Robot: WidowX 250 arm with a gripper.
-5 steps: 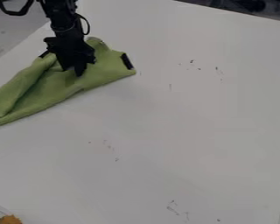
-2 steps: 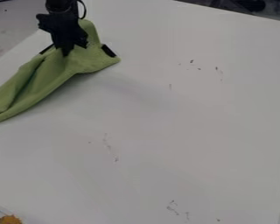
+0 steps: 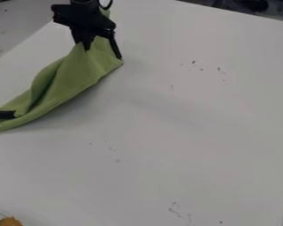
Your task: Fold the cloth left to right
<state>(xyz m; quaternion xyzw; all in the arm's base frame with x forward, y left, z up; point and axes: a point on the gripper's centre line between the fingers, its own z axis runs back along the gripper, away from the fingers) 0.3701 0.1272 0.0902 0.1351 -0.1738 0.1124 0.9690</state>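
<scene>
Camera view: my gripper (image 3: 88, 45), fingers clenched on the cloth (image 3: 79, 77) at the table's (image 3: 167, 119) upper left, sits farther right than before; the cloth's lower-left end has shifted right.

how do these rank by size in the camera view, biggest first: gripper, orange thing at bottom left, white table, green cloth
1. white table
2. green cloth
3. gripper
4. orange thing, partly cut off by the bottom edge
</scene>
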